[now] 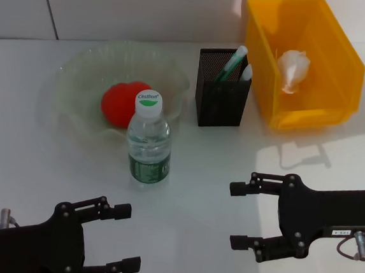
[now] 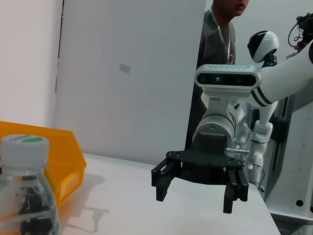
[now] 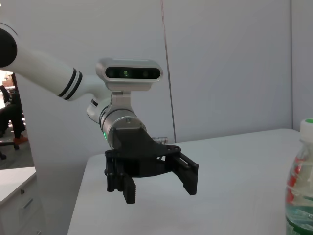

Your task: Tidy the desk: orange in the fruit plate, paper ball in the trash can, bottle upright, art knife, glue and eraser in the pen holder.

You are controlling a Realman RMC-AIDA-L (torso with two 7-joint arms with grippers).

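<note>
Two tools, left (image 1: 128, 235) and right (image 1: 239, 215), hover empty with jaws apart over the bench (image 1: 204, 177). The orange (image 1: 123, 103) sits in the fruit plate (image 1: 79, 76), paper ball (image 1: 292, 68) in the trash can (image 1: 342, 61), bottle (image 1: 148, 140) upright. Judged finished: withdraw gently. The pen holder's (image 1: 220, 105) contents stay unclear; the eraser is unseen.
</note>
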